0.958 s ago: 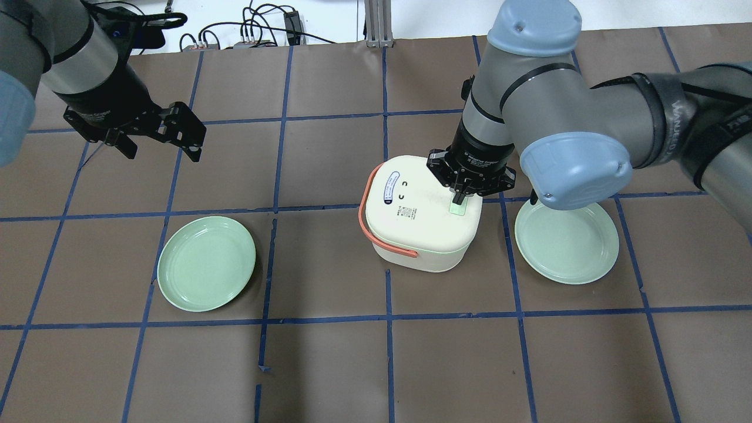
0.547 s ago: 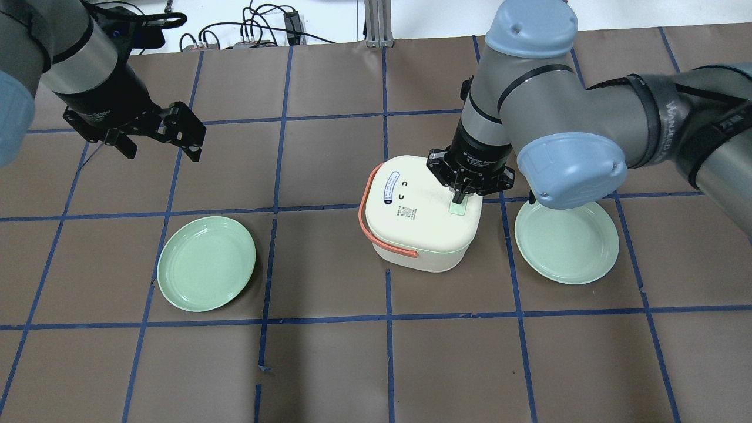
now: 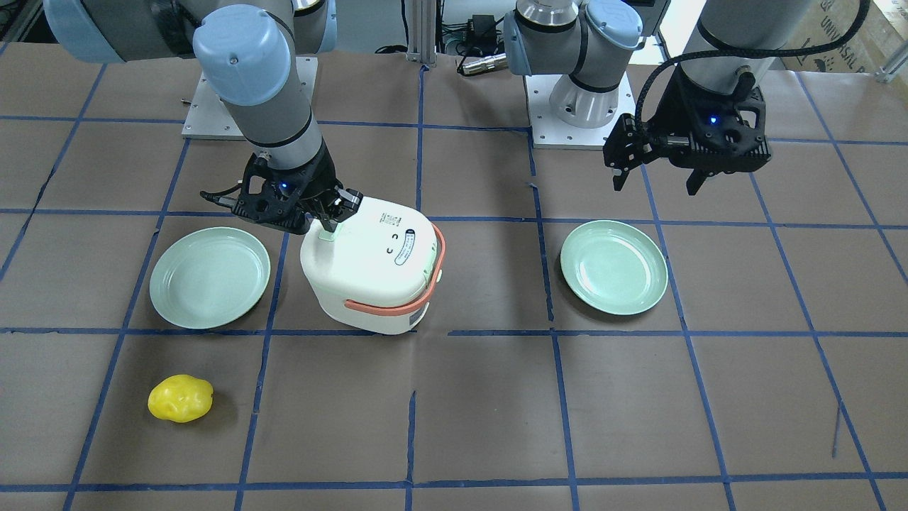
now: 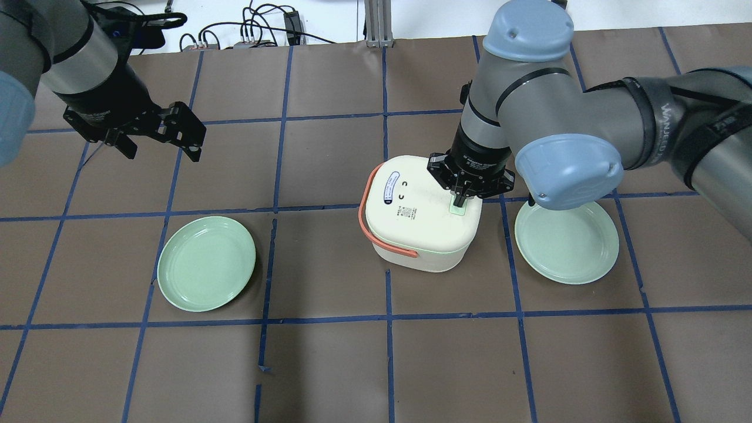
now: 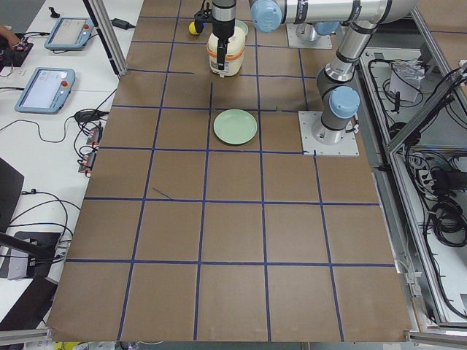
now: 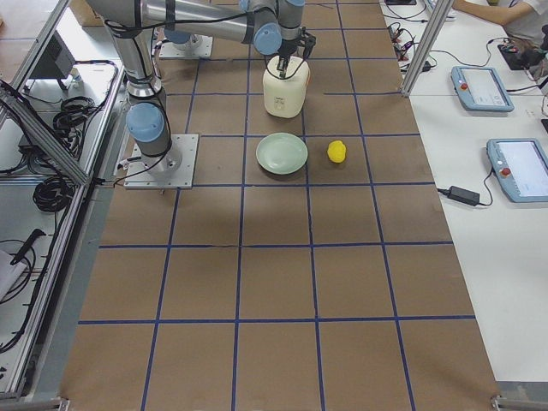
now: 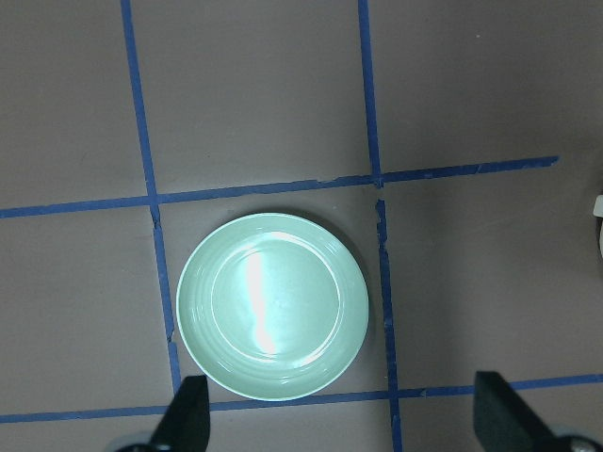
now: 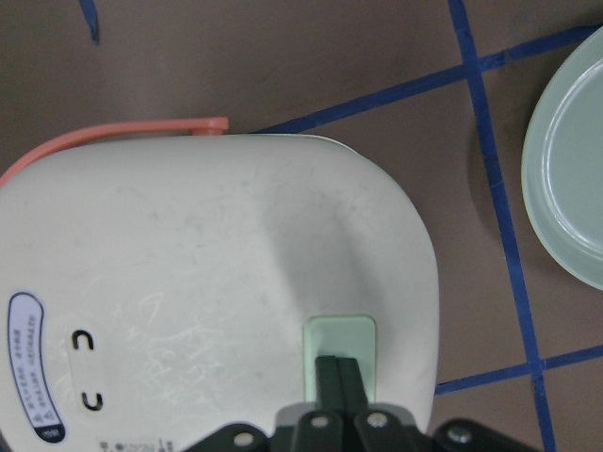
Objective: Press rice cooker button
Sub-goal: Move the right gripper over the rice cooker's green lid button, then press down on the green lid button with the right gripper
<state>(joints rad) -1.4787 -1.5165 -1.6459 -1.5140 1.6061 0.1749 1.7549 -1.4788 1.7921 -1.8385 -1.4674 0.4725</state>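
The cream rice cooker (image 4: 420, 220) with an orange handle stands mid-table; it also shows in the front view (image 3: 372, 266) and the right wrist view (image 8: 207, 282). Its mint-green button (image 8: 339, 341) sits near the lid's edge. My right gripper (image 4: 460, 198) is shut, its joined fingertips (image 8: 337, 372) resting on the button (image 4: 457, 207). In the front view the tips (image 3: 328, 228) meet the button (image 3: 327, 236). My left gripper (image 4: 158, 150) is open and empty, high over the table's far left, above a green plate (image 7: 272, 304).
A green plate (image 4: 206, 262) lies left of the cooker, another (image 4: 566, 241) right of it, close under my right arm. A yellow lemon-like object (image 3: 180, 398) lies on the operators' side of the table. Cables lie at the far edge.
My right arm has shifted very slightly; its shut fingertips stay on the button. The left arm has not moved.
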